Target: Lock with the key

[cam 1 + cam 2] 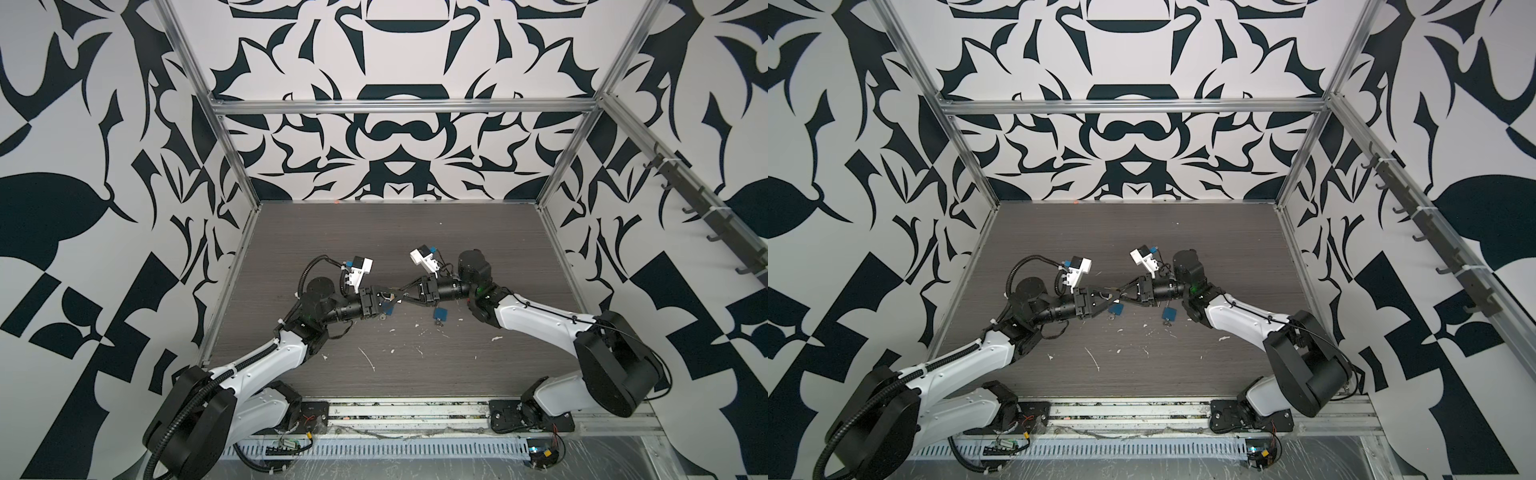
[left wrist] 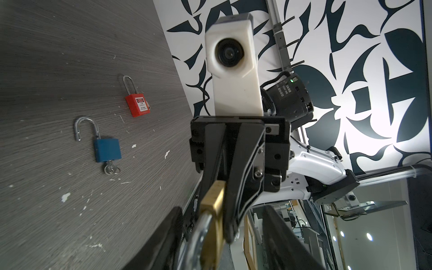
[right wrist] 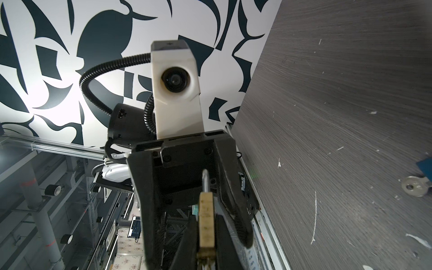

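While both arms meet above the middle of the table, the right gripper is clamped on the body of the brass lock. Its fingers press on both flat faces and the lock is held clear of the table. The right wrist view shows the same grip, with the brass lock edge-on.

The shackle points at the left gripper and reaches in between its fingers, which stand apart on either side of it. The left wrist view agrees: that gripper's own fingers sit wide of the shackle. Cannot tell whether the shackle is seated, or whether a key sits in the brass lock; the keyhole end is blurred at the frame edge.

On the table, near its middle and a little toward the front edge:
- The blue lock lies flat beneath the right wrist, its shackle swung open and a key in its base.
- The second blue lock lies flat just beneath the left gripper's fingers, with a key head at its base.
- The red lock lies flat near the blue lock without touching it, its shackle down in the body.
- White scuffs are scattered toward the front edge.
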